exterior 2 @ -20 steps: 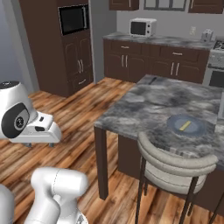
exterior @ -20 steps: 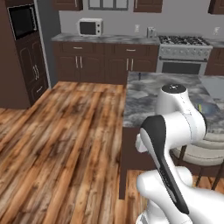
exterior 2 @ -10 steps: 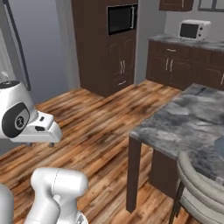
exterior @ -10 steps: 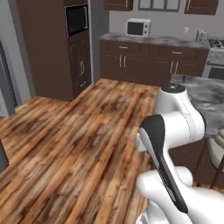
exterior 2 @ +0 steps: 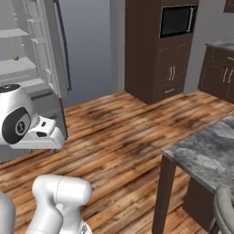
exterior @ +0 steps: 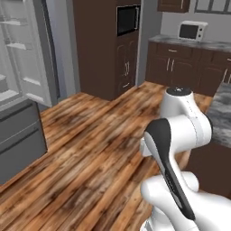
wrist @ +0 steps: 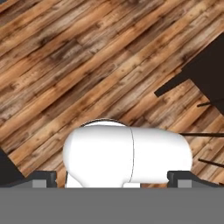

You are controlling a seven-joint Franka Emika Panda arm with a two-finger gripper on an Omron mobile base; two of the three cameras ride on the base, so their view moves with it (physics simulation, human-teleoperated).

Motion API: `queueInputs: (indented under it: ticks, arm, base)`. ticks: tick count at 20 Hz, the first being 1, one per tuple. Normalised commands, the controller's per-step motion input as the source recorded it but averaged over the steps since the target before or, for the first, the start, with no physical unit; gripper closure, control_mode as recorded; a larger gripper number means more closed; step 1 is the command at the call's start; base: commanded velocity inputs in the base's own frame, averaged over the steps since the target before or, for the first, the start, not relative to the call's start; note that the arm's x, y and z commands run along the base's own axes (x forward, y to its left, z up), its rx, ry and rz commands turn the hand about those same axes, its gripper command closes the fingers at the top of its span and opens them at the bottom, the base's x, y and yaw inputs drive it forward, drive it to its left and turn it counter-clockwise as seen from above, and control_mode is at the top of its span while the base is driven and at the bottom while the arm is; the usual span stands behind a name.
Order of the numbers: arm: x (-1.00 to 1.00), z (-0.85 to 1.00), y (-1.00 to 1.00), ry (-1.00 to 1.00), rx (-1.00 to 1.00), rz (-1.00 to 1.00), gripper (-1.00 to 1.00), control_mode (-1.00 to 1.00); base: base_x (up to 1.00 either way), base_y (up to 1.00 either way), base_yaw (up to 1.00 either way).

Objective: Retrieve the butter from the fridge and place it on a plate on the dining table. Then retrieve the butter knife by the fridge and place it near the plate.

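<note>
The tall grey fridge (exterior: 20, 135) stands at the left with its upper part open, showing pale shelves above grey bottom drawers. From the other side, the fridge (exterior 2: 27, 64) shows a small round brownish item on one shelf. A corner of the dining table (exterior 2: 208, 153) with its grey marbled top lies at the right, and its edge (exterior: 223, 115) reaches into the left base view. My gripper (wrist: 112, 180) hangs over the wooden floor, open, with nothing between its fingertips (wrist: 43, 177). The butter, the plate and the butter knife are out of view.
A dark wood cabinet with a built-in oven (exterior: 128, 20) stands beyond the fridge, and the same oven (exterior 2: 176, 20) shows from the right. A microwave (exterior: 191, 30) sits on the back counter. A chair back (exterior 2: 225, 208) stands by the table. Wooden floor stretches between me and the fridge.
The whole scene has swung as the base turned left: the stove and most of the table slid off to the right and the open fridge came into view. The gripper stays open.
</note>
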Motion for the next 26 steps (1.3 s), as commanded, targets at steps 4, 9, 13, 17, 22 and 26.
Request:
queueInputs:
  ticks: [4, 9, 13, 17, 22, 26]
  arm:
    - [0.00, 0.00, 0.00, 0.00, 0.00, 0.00, -1.00, 1.00]
    - [0.00, 0.00, 0.00, 0.00, 0.00, 0.00, -1.00, 1.00]
    - [0.00, 0.00, 0.00, 0.00, 0.00, 0.00, -1.00, 1.00]
    - [0.00, 0.00, 0.00, 0.00, 0.00, 0.00, -1.00, 1.00]
    - [0.00, 0.00, 0.00, 0.00, 0.00, 0.00, -1.00, 1.00]
    - [0.00, 0.00, 0.00, 0.00, 0.00, 0.00, -1.00, 1.00]
  base:
    - [0.00, 0.02, 0.03]
    - [0.00, 0.25, -0.26]
    - [0.00, 0.62, -0.47]
    - [-0.03, 0.64, -0.44]
    - [-0.03, 0.66, -0.44]
    - [0.10, 0.53, -0.35]
